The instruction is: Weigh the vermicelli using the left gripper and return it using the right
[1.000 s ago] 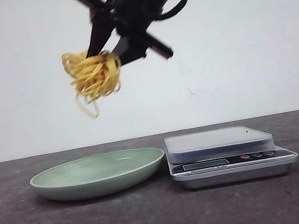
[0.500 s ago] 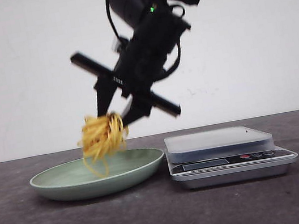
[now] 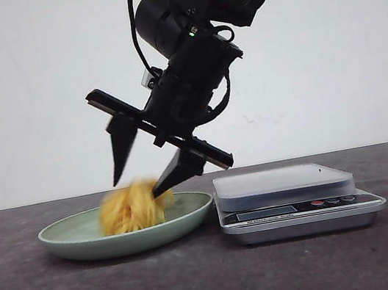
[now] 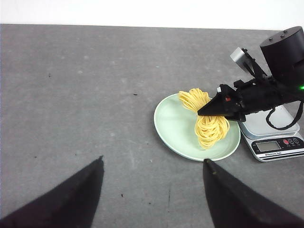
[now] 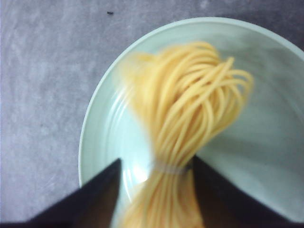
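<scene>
In the front view, your black right gripper (image 3: pixel 140 187) hangs tilted over the shallow pale green ceramic plate (image 3: pixel 68 237), its two pointed fingers spread apart. The round nest of thin yellow-orange vermicelli (image 3: pixel 129 209) sits in the plate, blurred, just below and between the fingertips. The finger nearer the scale seems to touch the top of the nest, though the blur makes that hard to confirm; the other fingertip stands clear above it. The silver digital kitchen scale (image 3: pixel 292 199) rests just beside the plate on the dark grey tabletop (image 3: pixel 217 282), its platform bare.

In the left wrist view, your left gripper (image 4: pixel 152 164) shows two dark fingers wide apart with only tabletop between them, well apart from the plate (image 4: pixel 173 130). You see the vermicelli (image 4: pixel 209 126) lying in the half of the plate nearer the scale (image 4: pixel 273 137), with one right finger reaching across its top.

In the right wrist view, the vermicelli (image 5: pixel 190 133) lies between the two dark fingers (image 5: pixel 90 199) of the right gripper (image 5: pixel 156 164), a thin band around the strands level with the fingertips. The strands fan outward from there over the plate (image 5: pixel 99 133). Whether the pads still press the bundle you cannot tell here.
</scene>
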You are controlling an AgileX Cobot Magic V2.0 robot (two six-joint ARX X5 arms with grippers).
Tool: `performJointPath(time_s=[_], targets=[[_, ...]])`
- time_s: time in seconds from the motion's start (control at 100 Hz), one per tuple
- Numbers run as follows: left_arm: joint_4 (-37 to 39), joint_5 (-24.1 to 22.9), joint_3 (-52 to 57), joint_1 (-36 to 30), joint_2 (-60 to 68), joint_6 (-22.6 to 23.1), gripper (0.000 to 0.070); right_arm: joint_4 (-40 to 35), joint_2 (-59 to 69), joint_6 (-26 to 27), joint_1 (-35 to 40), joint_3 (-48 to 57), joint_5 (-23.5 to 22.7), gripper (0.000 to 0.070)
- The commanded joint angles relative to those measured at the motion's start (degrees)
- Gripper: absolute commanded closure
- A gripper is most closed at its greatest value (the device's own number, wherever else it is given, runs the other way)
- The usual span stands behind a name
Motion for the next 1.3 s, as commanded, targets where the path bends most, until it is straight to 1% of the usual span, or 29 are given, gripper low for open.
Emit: performJointPath(time_s=[0.0, 0.17, 0.26, 0.34, 0.41, 0.56, 0.64, 0.71, 0.82, 0.93, 1.03, 1.2, 1.29], targets=[[0.7, -0.2, 0.6, -0.2, 0.1, 0.4, 0.0311, 1.3, 0.7, 0.4, 0.6, 1.3, 0.3, 0.0326], [0.7, -0.2, 0.6, -0.2, 0.1, 0.4, 0.0312, 2.6, -1.6, -2.3, 0.0, 1.4, -0.1, 0.0326], [0.9, -0.2, 0.6, -0.2, 0.1, 0.4, 0.0311, 1.4, -5.0, -6.4, -0.7, 1.4, 0.0, 0.0326], [0.9, -0.2, 0.6, -0.2, 0.1, 0.4, 0.0312, -1.7, -9.6, -11.7, -1.6, 1.4, 0.4, 0.0326], [0.9, -0.2, 0.6, -0.2, 0.1, 0.4, 0.0311, -5.5, -14.5, -17.4, -2.2, 1.4, 2.1, 0.0326], [1.0, -0.2, 0.6, -0.2, 0.1, 0.3, 0.0312, -17.9, -27.4, -29.6, -2.8, 1.4, 9.4, 0.0326], [1.0, -0.2, 0.6, -0.2, 0.1, 0.3, 0.0311, -25.2, -34.8, -34.6, -2.8, 1.4, 13.1, 0.0326], [1.1, -0.2, 0.6, -0.2, 0.1, 0.0, 0.0312, -31.1, -41.1, -37.2, -2.5, 1.4, 15.7, 0.0326], [1.4, -0.2, 0.6, -0.2, 0.1, -0.1, 0.0312, -38.5, -50.7, -38.7, -1.9, 1.4, 19.3, 0.0326], [2.4, -0.2, 0.6, -0.2, 0.1, -0.1, 0.0312, -44.4, -60.2, -38.9, -1.1, 1.4, 23.1, 0.0326], [3.0, -0.2, 0.6, -0.2, 0.1, -0.1, 0.0312, -48.8, -68.0, -38.3, -0.3, 1.3, 25.7, 0.0326], [3.3, -0.2, 0.6, -0.2, 0.1, -0.2, 0.0312, -55.8, -80.3, -35.3, -0.1, 1.2, 27.0, 0.0326], [3.6, -0.2, 0.5, -0.2, 0.1, -1.3, 0.0312, -59.8, -85.2, -35.0, -0.2, 1.2, 27.5, 0.0326]])
